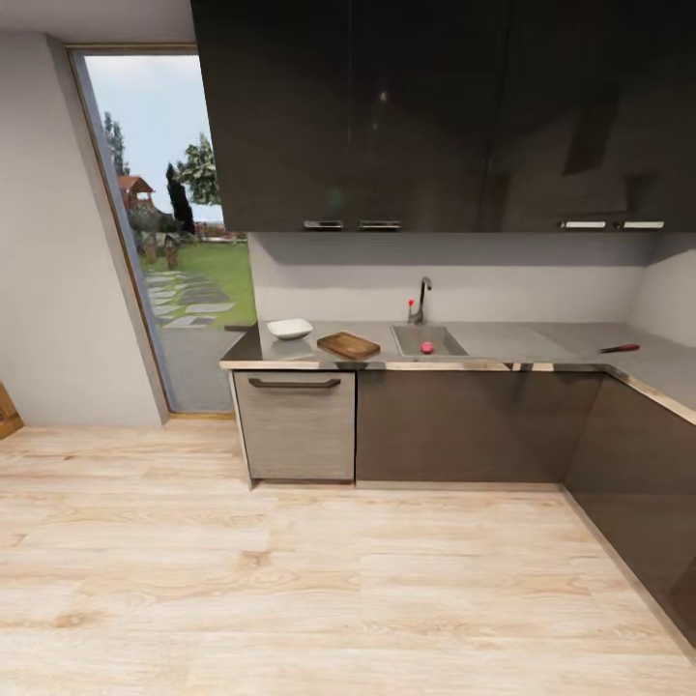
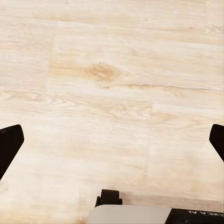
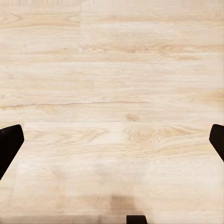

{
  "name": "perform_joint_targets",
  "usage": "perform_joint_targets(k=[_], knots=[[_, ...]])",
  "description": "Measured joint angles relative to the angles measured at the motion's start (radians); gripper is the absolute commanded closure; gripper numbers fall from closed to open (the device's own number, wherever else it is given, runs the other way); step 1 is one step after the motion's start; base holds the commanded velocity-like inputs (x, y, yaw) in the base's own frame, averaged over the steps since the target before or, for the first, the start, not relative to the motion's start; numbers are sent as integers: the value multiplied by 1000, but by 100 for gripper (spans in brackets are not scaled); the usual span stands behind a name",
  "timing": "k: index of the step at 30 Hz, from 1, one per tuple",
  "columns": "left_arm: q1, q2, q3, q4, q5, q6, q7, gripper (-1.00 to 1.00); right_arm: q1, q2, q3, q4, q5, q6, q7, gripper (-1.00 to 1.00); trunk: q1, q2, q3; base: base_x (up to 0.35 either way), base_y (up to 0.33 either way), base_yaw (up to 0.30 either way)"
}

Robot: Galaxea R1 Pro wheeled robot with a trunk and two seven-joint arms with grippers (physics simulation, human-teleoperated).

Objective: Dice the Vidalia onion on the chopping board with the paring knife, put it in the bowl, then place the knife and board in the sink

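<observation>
pale grey countertop (image 1: 570,338); wood-grain chopping board (image 1: 348,345); pale wooden floor (image 1: 290,580)

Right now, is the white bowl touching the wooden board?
Apart. The head view shows bare countertop between the bowl and the chopping board.

- Daylight pours in from the tall window (image 1: 174,232) on the left, so the room's pretty bright.
- Upper cabinets (image 1: 435,116) stay dark and glossy, with faint reflections.
- Soft shadow sits on the wall right under them.
- Head view is slightly soft, with wide-angle stretch at the edges.
- Wrist views show evenly lit pale floor (image 2: 112,93), with no harsh glare.
</observation>
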Motion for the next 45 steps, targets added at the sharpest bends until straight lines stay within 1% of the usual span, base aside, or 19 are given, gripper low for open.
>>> perform_joint_targets(k=[45], knots=[[0, 0, 0, 1, 0, 0, 0, -100, 0, -2, -2, 7, 0, 0, 0, -100, -173, 315, 141, 0, 0, 0]])
